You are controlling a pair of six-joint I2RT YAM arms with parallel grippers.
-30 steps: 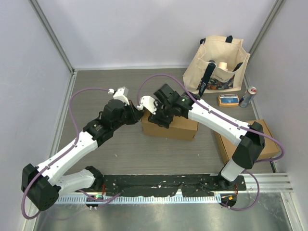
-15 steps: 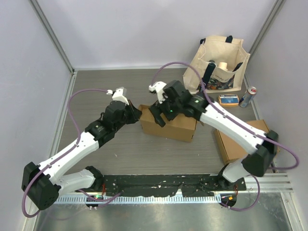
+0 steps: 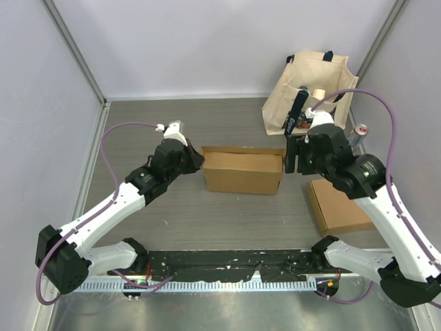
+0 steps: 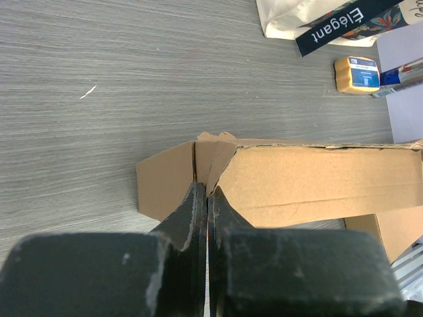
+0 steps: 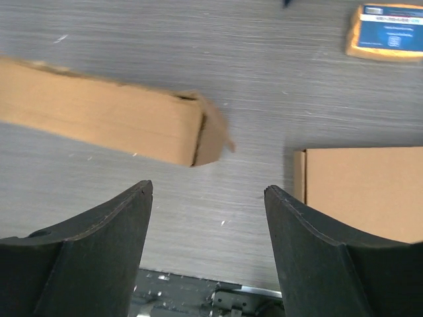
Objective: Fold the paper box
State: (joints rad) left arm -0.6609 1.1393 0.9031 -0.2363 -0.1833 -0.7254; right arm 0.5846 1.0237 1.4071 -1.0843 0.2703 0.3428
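**Position of the work.** The paper box lies on its side near the middle of the surface, long axis running left to right. Its body is formed into a tube. The ends are unfinished: a left end flap stands out from the body, and a right end flap hangs slightly ajar.

**Left gripper**. Its jaws are pressed together, tips set against the corner seam at the box's left end. Whether a thin cardboard edge is caught between them cannot be told. The placement appears intended to brace or steer that end while the opposite end is worked.

**Right gripper**. Its jaws are spread and carry nothing. It hangs above bare surface just off the box's right end, apart from it. In the inspector's judgement, it is positioned to approach the ajar flap.

**Clearances.**
- Right end: only a strip of bare surface separates the box from a flat cardboard blank, so sideways travel there is limited.
- Far right: a tote bag and a small orange packet stand beyond the box's right end, limiting any swing behind it.
- Left and far-left: open surface runs to the enclosure wall.
- Near side: open surface runs between the box and the arm bases.

**Risk noted.** Pushing on the right flap could slide the box leftward unless the left gripper holds firm.
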